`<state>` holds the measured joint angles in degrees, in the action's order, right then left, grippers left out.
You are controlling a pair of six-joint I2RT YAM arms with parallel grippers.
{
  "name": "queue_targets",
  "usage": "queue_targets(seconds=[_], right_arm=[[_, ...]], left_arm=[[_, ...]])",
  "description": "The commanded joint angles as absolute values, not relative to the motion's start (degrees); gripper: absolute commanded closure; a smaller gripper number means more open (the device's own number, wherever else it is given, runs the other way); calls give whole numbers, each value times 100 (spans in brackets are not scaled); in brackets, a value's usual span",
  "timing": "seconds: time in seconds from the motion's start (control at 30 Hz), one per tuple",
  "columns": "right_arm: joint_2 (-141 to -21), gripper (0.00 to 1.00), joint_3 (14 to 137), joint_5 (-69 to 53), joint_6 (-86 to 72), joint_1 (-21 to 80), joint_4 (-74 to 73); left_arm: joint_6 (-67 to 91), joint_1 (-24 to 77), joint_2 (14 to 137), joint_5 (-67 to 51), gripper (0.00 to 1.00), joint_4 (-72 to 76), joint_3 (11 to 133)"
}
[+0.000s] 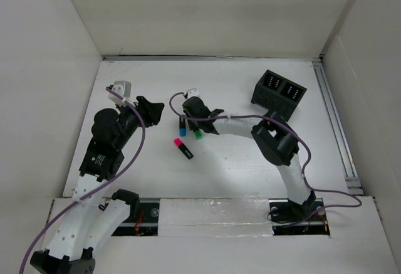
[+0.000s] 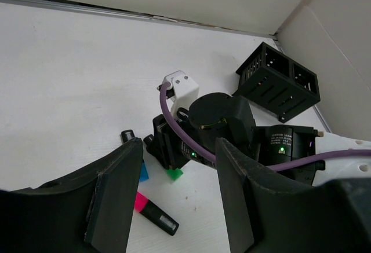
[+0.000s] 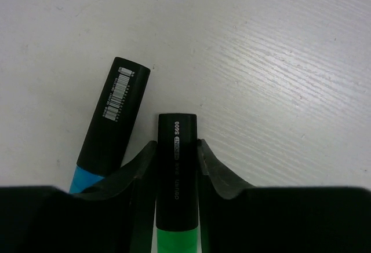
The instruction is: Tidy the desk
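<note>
One worktop point(image 1: 250, 161), white and walled, lies beneath both arms. Three pens: green highlighter point(image 3: 175, 178), blue highlighter point(image 3: 110, 120), pink highlighter point(image 1: 183, 148). One black organizer box point(image 1: 279, 92), far right. The right claw point(image 3: 174, 143) pinches the green barrel; the left claw point(image 2: 178, 149) gapes empty, aloft. Hazard: the blue pen lies just beside a finger, so lifting may drag it.

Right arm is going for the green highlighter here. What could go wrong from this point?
1. The right gripper pinches the green highlighter near its black end, so it may pivot or slip when lifted.
2. The blue highlighter lies right beside one of the fingers and could get dragged or rolled away.
3. The left gripper, open, hovers close by; the arms could collide.
</note>
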<state>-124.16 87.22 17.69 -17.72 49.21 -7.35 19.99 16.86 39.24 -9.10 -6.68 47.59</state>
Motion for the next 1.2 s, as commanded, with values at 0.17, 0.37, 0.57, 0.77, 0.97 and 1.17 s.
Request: queue_targets(seconds=[0.17,0.37,0.57,0.77,0.97,1.17], right_arm=[[-11726,90,7937,1679,-1977,4693,-668],[-10366,93,7542,1670,-2030,3861,-247],[-9202,92,6961,1925,-2083,2672,413],[-8701,92,6750,2741,-2241,1276,720],[-8921,92,6891,3480,-2320,563,598],[-9245,90,6820,3647,-2470,290,642]], left_arm=[[1960,1661,3858,-1037,51,-404,4737],[1951,1661,3841,-1002,51,-422,4746],[1942,1661,3779,-967,51,-413,4737],[1942,1661,3814,-1011,51,-413,4737],[1934,1661,3850,-1011,51,-413,4755],[1942,1661,3876,-1011,51,-422,4746]])
